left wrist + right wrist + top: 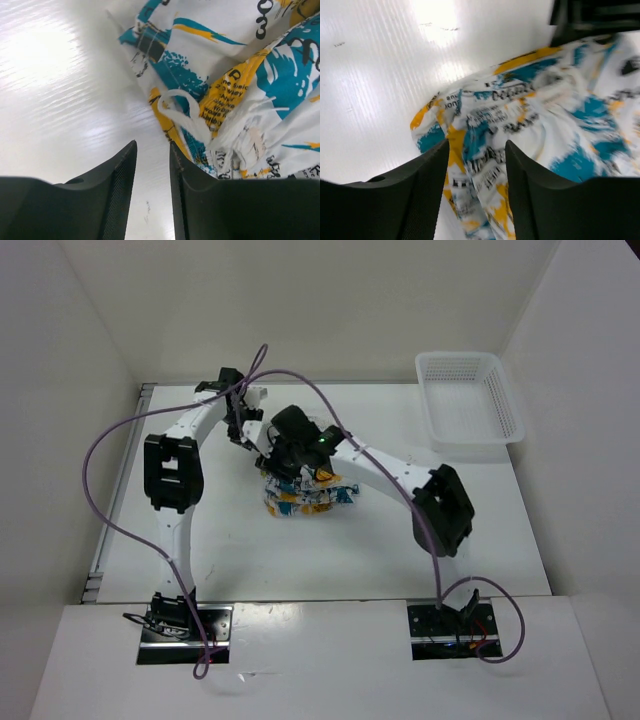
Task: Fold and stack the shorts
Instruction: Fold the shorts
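Left gripper [152,146] and right gripper [477,145] were seen parted and empty at the shorts [300,498], judged best smoothed flat before folding.

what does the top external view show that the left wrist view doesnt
Only the top view: the white basket at the far right corner, the left arm and right arm. Only the left wrist: a white drawstring loop on the shorts, and the left jaws apart over bare table. Both: the printed shorts on the white table.
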{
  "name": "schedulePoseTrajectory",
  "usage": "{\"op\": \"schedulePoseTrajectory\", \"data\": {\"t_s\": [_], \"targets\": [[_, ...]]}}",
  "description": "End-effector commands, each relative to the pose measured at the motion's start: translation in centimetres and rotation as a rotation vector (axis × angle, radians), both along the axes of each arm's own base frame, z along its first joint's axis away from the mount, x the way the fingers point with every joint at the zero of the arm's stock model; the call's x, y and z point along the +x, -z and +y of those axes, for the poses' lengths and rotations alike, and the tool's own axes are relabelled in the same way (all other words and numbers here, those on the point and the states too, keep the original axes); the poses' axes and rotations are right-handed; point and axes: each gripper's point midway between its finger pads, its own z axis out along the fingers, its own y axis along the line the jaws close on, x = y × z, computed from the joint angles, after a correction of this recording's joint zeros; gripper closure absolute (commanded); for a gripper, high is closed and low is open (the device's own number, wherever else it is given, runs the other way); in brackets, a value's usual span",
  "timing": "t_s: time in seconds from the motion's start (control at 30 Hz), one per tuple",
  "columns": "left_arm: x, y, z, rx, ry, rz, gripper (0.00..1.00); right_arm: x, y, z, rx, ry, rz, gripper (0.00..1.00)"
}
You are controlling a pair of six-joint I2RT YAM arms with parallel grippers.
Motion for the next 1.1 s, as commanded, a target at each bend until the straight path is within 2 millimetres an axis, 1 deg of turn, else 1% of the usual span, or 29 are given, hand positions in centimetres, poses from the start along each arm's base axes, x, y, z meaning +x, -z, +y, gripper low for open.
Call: {"op": "schedulePoseTrajectory", "data": {"t_s": [0.0, 0.03, 0.07, 0.1, 0.13, 0.17, 0.2, 0.23, 0.27, 0.3, 0.33, 0.37, 0.4, 0.43, 0.47, 0.53, 0.57, 0.6, 0.63, 0.67, 0.73, 0.77, 0.8, 0.87, 0.9, 0.97, 1.0, 1.03, 1.07], "targets": [[1.1, -6.1, 0.1, -0.011, -0.001, -0.135, 0.60, 0.3, -5.1, -2.1, 0.099, 0.086, -0.078, 0.51], [1.3, -6.9, 0.1, -0.014, -0.001, -0.154, 0.58, 0.7, -5.5, -3.7, 0.100, 0.126, -0.079, 0.56], [1.0, -6.8, 0.1, -0.012, -0.001, -0.142, 0.58, 0.6, -3.9, -5.1, 0.074, 0.143, -0.058, 0.67], [0.8, -8.1, -0.8, -0.041, 0.020, -0.164, 0.58, 0.6, -3.3, -6.1, 0.065, 0.168, -0.040, 0.73], [0.4, -8.6, -1.0, -0.054, 0.026, -0.159, 0.58, 1.3, -3.0, -7.0, 0.063, 0.197, -0.056, 0.79], [0.1, -9.2, -2.1, -0.074, 0.050, -0.167, 0.58, 1.6, -1.3, -8.9, 0.033, 0.235, -0.040, 0.85], [-0.7, -9.3, -3.7, -0.103, 0.087, -0.159, 0.60, 2.0, -0.5, -9.9, 0.017, 0.261, -0.038, 0.93], [-1.3, -10.0, -4.5, -0.105, 0.105, -0.163, 0.61, 2.3, 0.0, -10.5, 0.013, 0.273, -0.034, 0.96], [-1.9, -9.5, -5.4, -0.114, 0.127, -0.145, 0.61, 2.3, 1.9, -11.9, -0.021, 0.296, -0.003, 0.98], [-2.7, -9.1, -7.0, -0.115, 0.161, -0.131, 0.62, 2.7, 3.0, -12.5, -0.040, 0.315, 0.003, 1.00], [-3.0, -9.1, -7.6, -0.116, 0.175, -0.130, 0.62, 3.4, 4.0, -13.5, -0.051, 0.341, 0.014, 1.00], [-3.4, -8.1, -8.1, -0.112, 0.186, -0.105, 0.62, 3.4, 5.0, -14.3, -0.068, 0.356, 0.032, 1.00], [-3.6, -7.6, -8.7, -0.119, 0.200, -0.091, 0.62, 4.0, 5.3, -14.7, -0.068, 0.369, 0.033, 1.00], [-4.0, -6.6, -9.1, -0.105, 0.207, -0.068, 0.62, 3.9, 6.3, -15.5, -0.090, 0.372, 0.044, 1.00], [-4.0, -5.2, -9.1, -0.099, 0.206, -0.040, 0.62, 4.2, 7.2, -16.1, -0.109, 0.373, 0.052, 1.00], [-3.4, -3.6, -8.6, -0.061, 0.192, -0.033, 0.64, 3.2, 9.1, -17.0, -0.163, 0.354, 0.071, 1.00], [-3.3, -2.0, -8.2, -0.035, 0.184, -0.005, 0.64, 2.8, 10.0, -17.5, -0.190, 0.349, 0.078, 1.00], [-2.7, -1.6, -8.0, -0.016, 0.176, -0.018, 0.65, 2.4, 10.4, -17.8, -0.200, 0.348, 0.088, 1.00], [-2.6, -0.9, -7.6, 0.012, 0.167, -0.012, 0.65, 1.8, 11.2, -18.2, -0.215, 0.347, 0.105, 1.00], [-2.1, 0.3, -6.8, 0.062, 0.150, -0.013, 0.66, 1.3, 11.6, -18.3, -0.218, 0.341, 0.119, 1.00], [-1.5, 1.2, -6.3, 0.096, 0.138, -0.015, 0.66, 0.7, 11.9, -18.5, -0.221, 0.334, 0.133, 1.00], [-1.0, 1.2, -5.6, 0.114, 0.121, -0.028, 0.67, 0.4, 12.0, -18.5, -0.221, 0.329, 0.145, 1.00], [-1.1, 1.9, -5.4, 0.127, 0.118, -0.017, 0.67, 0.2, 11.9, -18.7, -0.222, 0.328, 0.146, 1.00], [-0.5, 2.2, -4.8, 0.141, 0.103, -0.025, 0.67, -0.1, 12.2, -18.8, -0.229, 0.328, 0.153, 1.00], [-0.5, 2.8, -4.6, 0.155, 0.100, -0.017, 0.67, -0.1, 12.2, -18.8, -0.229, 0.328, 0.153, 1.00], [-0.5, 2.8, -4.4, 0.164, 0.097, -0.019, 0.67, 0.2, 11.8, -19.2, -0.241, 0.335, 0.128, 0.98], [-0.5, 2.8, -4.4, 0.164, 0.097, -0.019, 0.67, 1.2, 10.9, -18.6, -0.221, 0.329, 0.097, 0.98], [-0.5, 2.8, -4.6, 0.155, 0.100, -0.017, 0.67, 1.8, 10.5, -18.7, -0.227, 0.344, 0.074, 0.98], [-0.4, 2.0, -4.6, 0.152, 0.099, -0.032, 0.67, 2.4, 9.9, -18.6, -0.222, 0.351, 0.058, 0.98]]}}
